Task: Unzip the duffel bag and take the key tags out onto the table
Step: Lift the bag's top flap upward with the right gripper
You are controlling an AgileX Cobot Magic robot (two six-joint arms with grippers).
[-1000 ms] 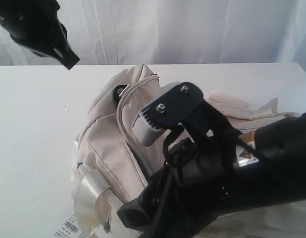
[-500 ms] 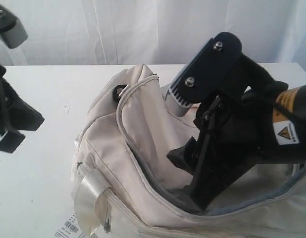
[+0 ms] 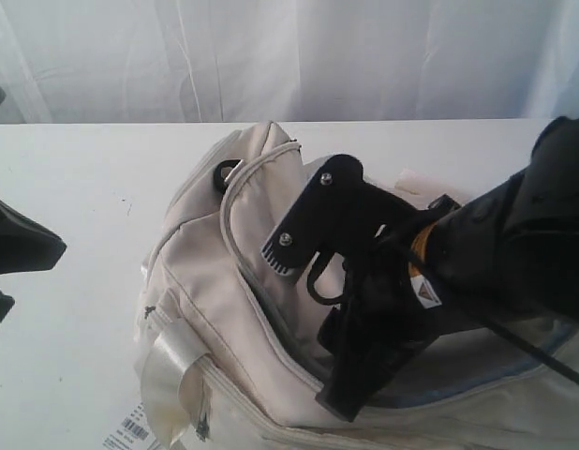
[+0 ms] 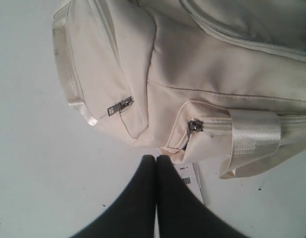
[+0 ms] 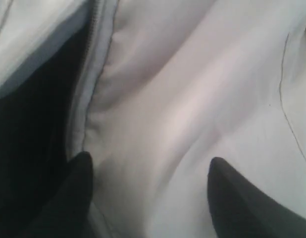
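Observation:
The cream-white duffel bag (image 3: 224, 281) lies on the white table (image 3: 74, 169) with its main zipper undone and the mouth gaping. My right gripper (image 3: 350, 394) reaches down into that mouth. In the right wrist view it (image 5: 150, 166) stands open over pale bag fabric, one fingertip (image 5: 82, 166) at the zipper edge by the dark lining (image 5: 34, 114). Nothing is held between its fingers. My left gripper (image 4: 156, 159) is shut and empty, just off the bag's end near a side zipper pull (image 4: 193, 126). At the exterior view's left edge, this gripper (image 3: 55, 249) shows as a dark shape. The key tags are hidden.
A white barcode paper tag (image 4: 190, 181) lies on the table under the bag's end, beside a satin strap (image 4: 254, 134). A black D-ring (image 3: 224, 173) sits at the bag's far end. A white curtain (image 3: 318, 56) hangs behind the table.
My right gripper moved sideways and slightly lower into the bag's mouth. The left gripper came down from the upper left and drew back to the left edge.

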